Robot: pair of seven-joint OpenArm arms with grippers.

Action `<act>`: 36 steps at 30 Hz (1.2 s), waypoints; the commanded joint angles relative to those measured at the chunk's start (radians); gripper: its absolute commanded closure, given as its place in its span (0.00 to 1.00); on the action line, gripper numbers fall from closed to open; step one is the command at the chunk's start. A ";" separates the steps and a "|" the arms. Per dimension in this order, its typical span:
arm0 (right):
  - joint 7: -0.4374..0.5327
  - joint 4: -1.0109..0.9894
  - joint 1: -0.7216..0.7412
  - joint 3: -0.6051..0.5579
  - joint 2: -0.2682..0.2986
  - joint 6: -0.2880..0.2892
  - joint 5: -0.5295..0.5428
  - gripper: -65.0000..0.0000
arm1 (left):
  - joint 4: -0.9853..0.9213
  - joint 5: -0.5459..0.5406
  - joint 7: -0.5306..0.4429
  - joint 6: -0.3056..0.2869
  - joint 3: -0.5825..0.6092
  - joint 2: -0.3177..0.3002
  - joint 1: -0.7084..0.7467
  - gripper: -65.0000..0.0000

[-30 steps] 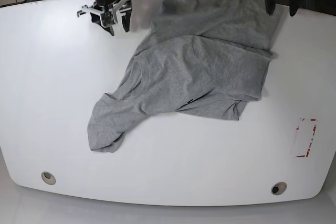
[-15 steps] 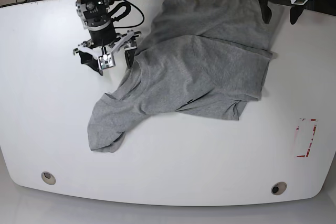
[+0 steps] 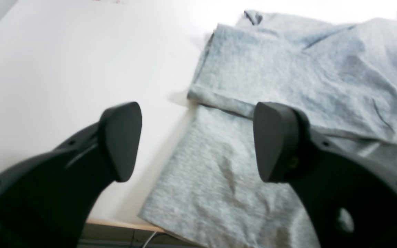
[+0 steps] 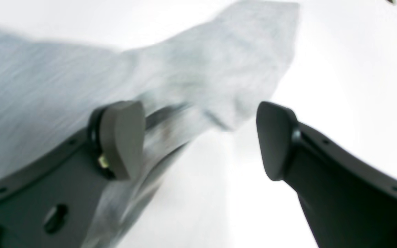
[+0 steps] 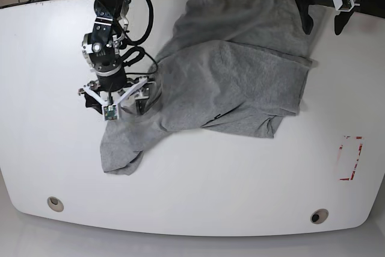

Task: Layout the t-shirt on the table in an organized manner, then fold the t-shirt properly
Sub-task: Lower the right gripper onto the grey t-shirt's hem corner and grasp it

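Change: over the last second my right end effector (image 5: 115, 102) travels from the far edge of the tabletop (image 5: 48, 136) down toward me, to the t-shirt's (image 5: 234, 82) sleeve end; the left end effector (image 5: 323, 21) barely shifts at the far corner, and the shirt lies as it did.
Right end effector: I see its fingers (image 4: 121, 139) spread well apart with nothing clamped between them; in the base view it sits over the near-left part of the garment, just above the sleeve (image 5: 123, 142) that trails toward me. The right wrist view is blurred, showing grey cloth under one finger and bare white surface under the other.
Left end effector: fingers (image 3: 276, 141) wide apart, empty, hovering over the shirt's edge; one finger is above cloth, the other above bare tabletop (image 3: 64, 69).
T-shirt: crumpled and folded over itself on the far-centre of the tabletop, part of it draped past the far edge, one fold's hem (image 3: 219, 103) crossing the body.
Tabletop marks: a red-and-white rectangle (image 5: 350, 158) at my right, two metal grommets (image 5: 55, 203) near the front edge.
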 commanded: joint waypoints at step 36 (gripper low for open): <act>0.027 -0.573 0.277 0.193 0.118 0.001 0.451 0.26 | 0.013 0.000 -0.027 0.000 -0.007 -0.006 0.016 0.26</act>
